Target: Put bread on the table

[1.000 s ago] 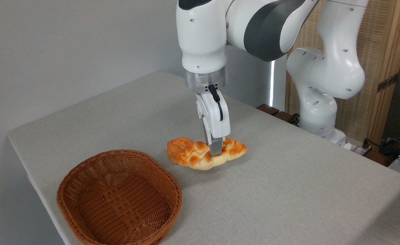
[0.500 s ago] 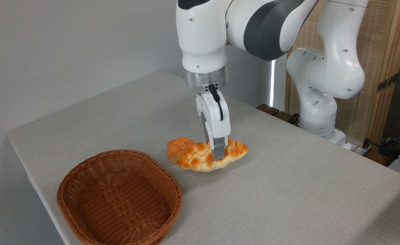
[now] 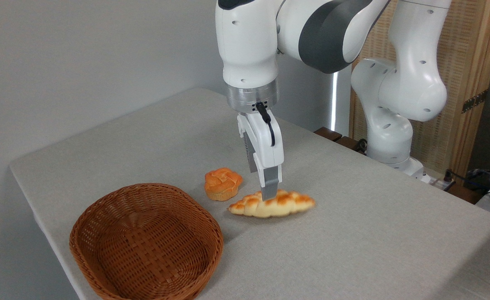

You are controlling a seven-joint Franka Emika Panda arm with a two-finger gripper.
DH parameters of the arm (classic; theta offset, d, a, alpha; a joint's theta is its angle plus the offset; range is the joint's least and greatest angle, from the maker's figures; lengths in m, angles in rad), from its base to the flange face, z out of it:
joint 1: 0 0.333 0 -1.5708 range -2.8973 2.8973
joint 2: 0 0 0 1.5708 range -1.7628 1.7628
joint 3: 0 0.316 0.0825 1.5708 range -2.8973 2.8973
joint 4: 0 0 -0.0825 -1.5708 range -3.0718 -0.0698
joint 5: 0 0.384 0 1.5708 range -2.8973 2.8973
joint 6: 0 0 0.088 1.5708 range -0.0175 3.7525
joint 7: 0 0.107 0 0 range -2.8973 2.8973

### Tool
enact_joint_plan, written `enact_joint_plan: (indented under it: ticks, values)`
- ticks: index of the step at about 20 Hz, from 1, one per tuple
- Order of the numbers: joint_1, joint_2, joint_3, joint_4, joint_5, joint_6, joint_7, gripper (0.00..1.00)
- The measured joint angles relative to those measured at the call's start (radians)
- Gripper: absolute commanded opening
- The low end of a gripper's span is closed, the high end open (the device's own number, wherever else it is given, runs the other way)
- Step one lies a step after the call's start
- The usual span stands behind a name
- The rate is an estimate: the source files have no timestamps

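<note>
While the white arm reaches down from the upper middle of the frame, its tool [image 3: 270, 192] hangs just over the bread [image 3: 272, 204], the nearer grey finger [image 3: 271, 183] having its tip at or just above the loaf's knobbly top. The second finger is behind the first, and the tool is spread apart, not clenched on the loaf, but I cannot tell whether the tip truly touches the crust.

That bread, long and braided with pointed ends, lies flat on the counter [image 3: 353, 233] a little right of the frame's centre, its golden-orange top up and its pale side showing along the near edge. It looks slightly blurred.

Just up and left of its left tip sits a small round orange bun [image 3: 222, 183], also on the grey-beige cloth, close to the loaf but with a sliver of cloth between them.

Down in the lower left stands a brown wicker basket [image 3: 146, 243], oval, with nothing showing inside but its woven floor. It sits near the bun and the loaf, touching neither.

Behind the counter, at the right of the frame, the arm's white base stands before a wooden-framed woven screen [image 3: 470, 83].
</note>
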Motion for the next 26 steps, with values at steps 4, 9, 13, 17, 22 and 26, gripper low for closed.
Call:
enact_joint_plan:
  ticks: [4, 9, 13, 17, 22, 26]
  values:
    - [0.000, -0.001, 0.000, 0.012, 0.000, 0.000, -0.019, 1.00]
    - [-0.001, 0.030, -0.007, 0.145, 0.000, -0.033, -0.150, 1.00]
    - [-0.008, 0.109, -0.033, 0.319, 0.000, -0.117, -0.319, 1.00]
    - [-0.008, 0.154, -0.060, 0.427, 0.000, -0.122, -0.457, 1.00]
    - [-0.009, 0.244, -0.108, 0.597, 0.000, -0.199, -0.572, 1.00]
    - [-0.009, 0.289, -0.128, 0.676, 0.000, -0.249, -0.575, 1.00]
